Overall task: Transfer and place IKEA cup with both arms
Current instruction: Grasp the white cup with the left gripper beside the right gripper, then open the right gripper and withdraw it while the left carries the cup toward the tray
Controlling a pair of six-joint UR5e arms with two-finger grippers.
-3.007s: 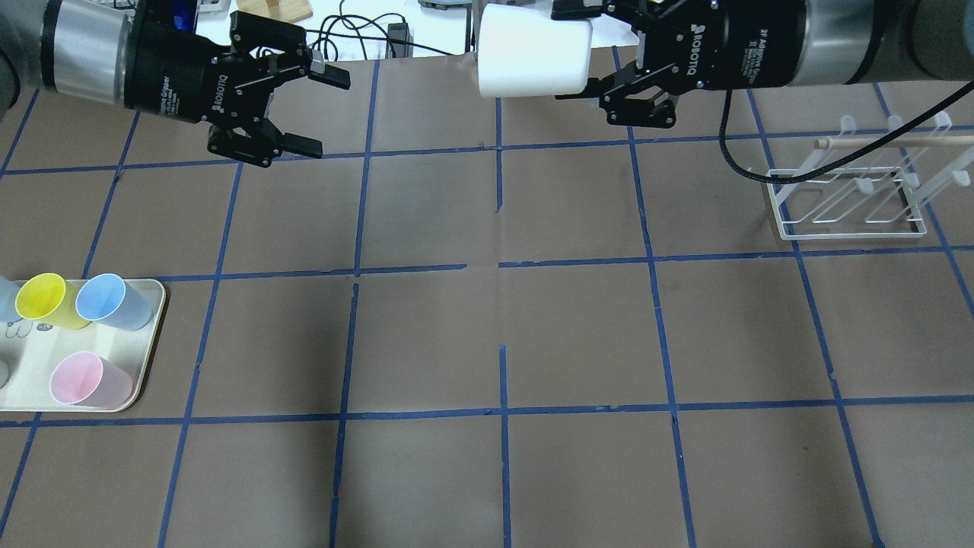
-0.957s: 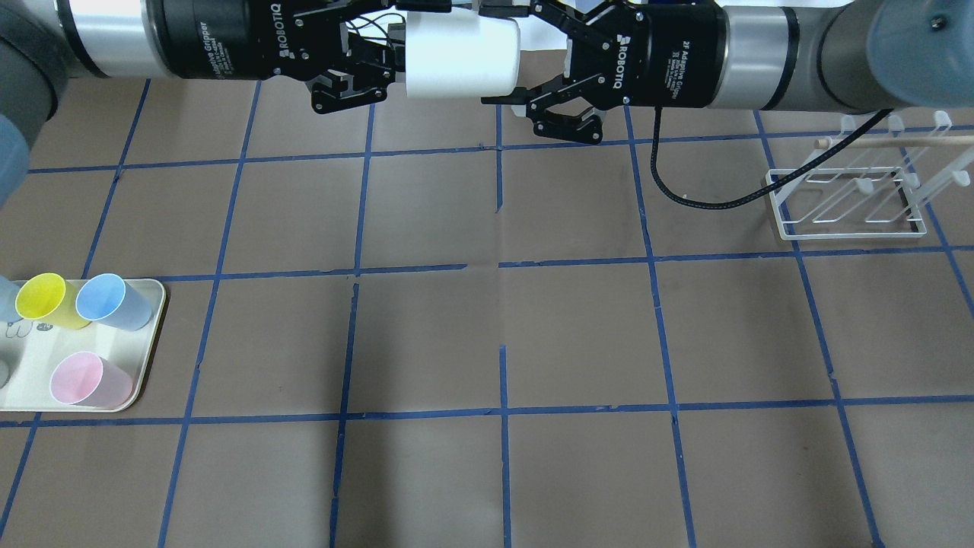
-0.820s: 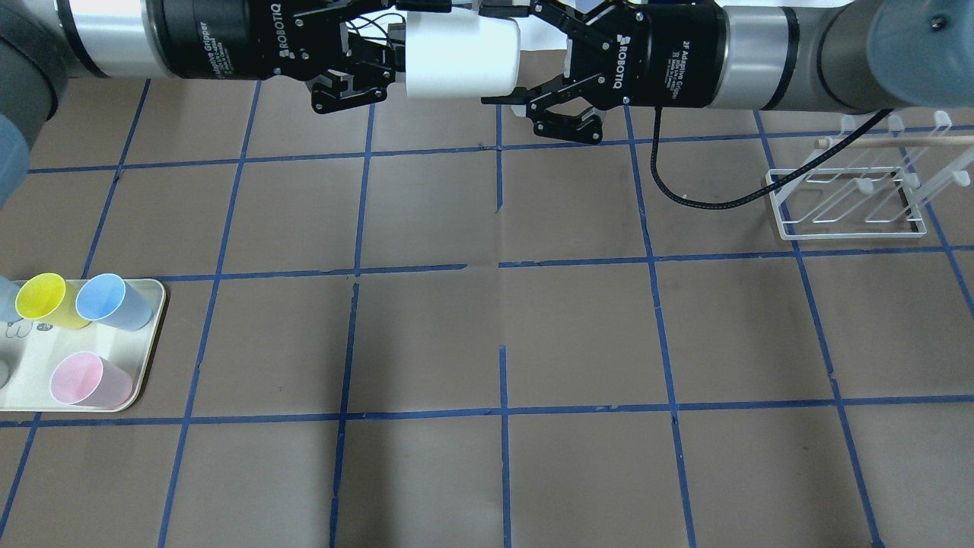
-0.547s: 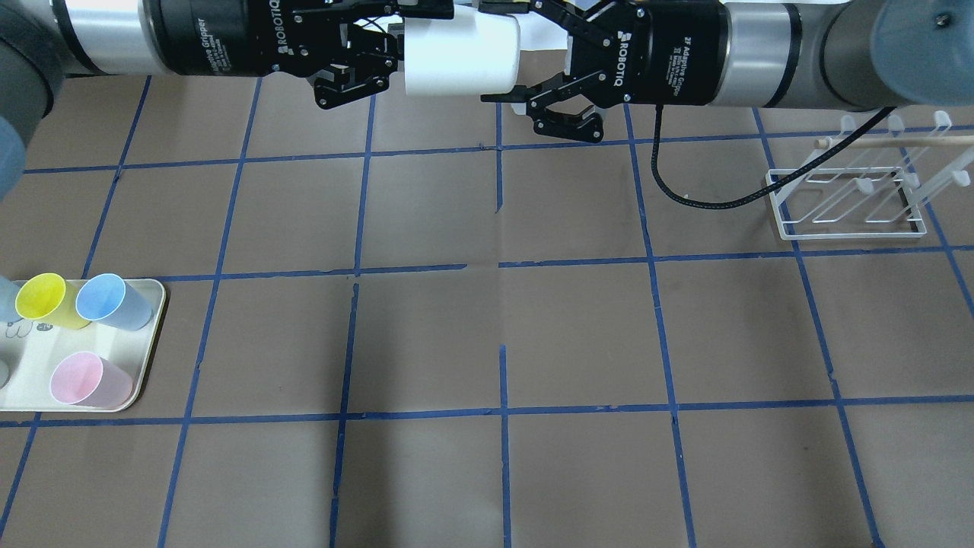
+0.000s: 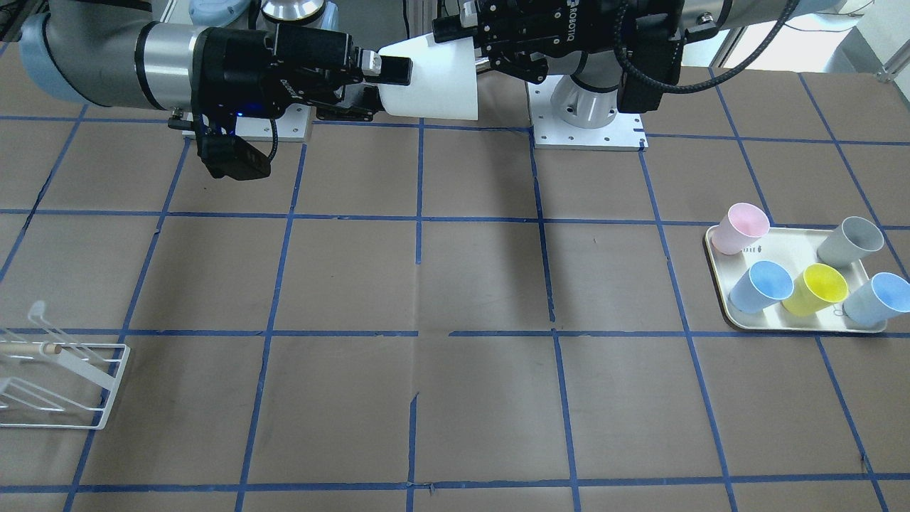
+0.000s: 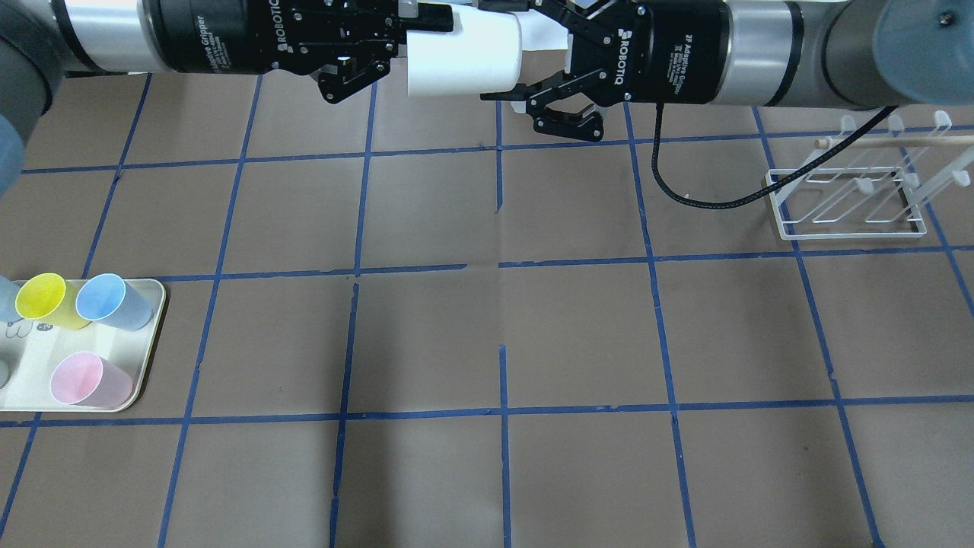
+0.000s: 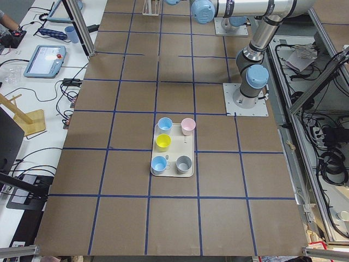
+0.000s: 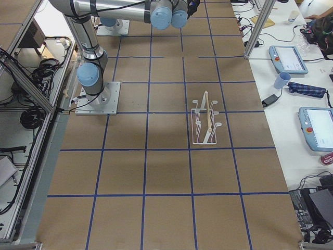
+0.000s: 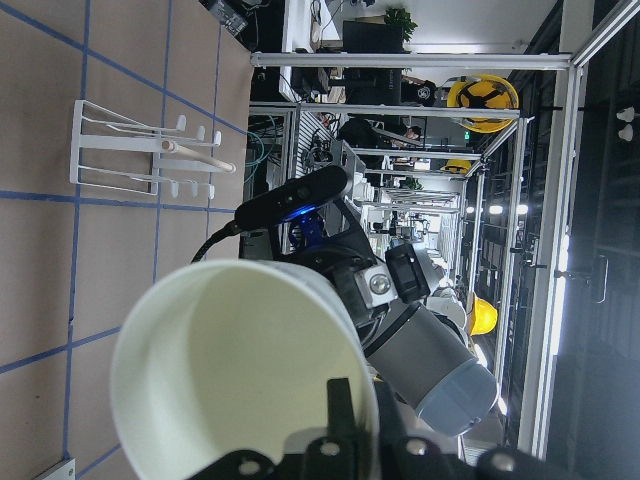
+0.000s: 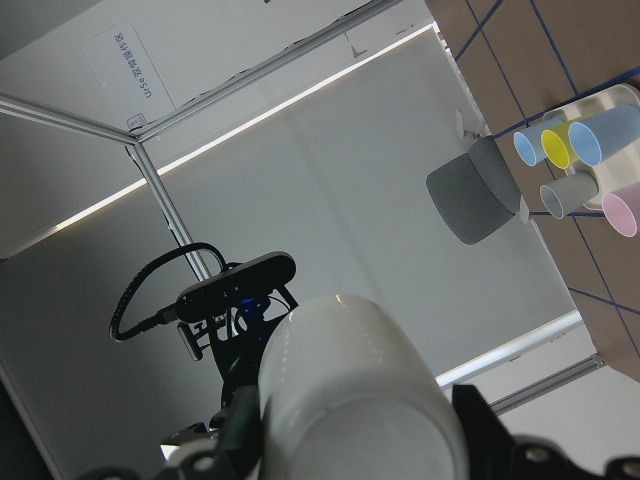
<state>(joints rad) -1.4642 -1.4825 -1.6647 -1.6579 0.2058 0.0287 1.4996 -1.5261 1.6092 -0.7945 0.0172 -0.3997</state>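
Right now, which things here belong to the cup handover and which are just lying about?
In the job: IKEA cup, held in the air; right claw on its base end; left claw at its rim.
Lying about: pink cup, grey cup, yellow cup, blue cup and paler blue cup on the tray; wire rack with a wooden rod.

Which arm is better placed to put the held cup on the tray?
Probably left. The left end effector pinches the IKEA cup rim, the right end effector sits at its base, and the tray sits leftward.
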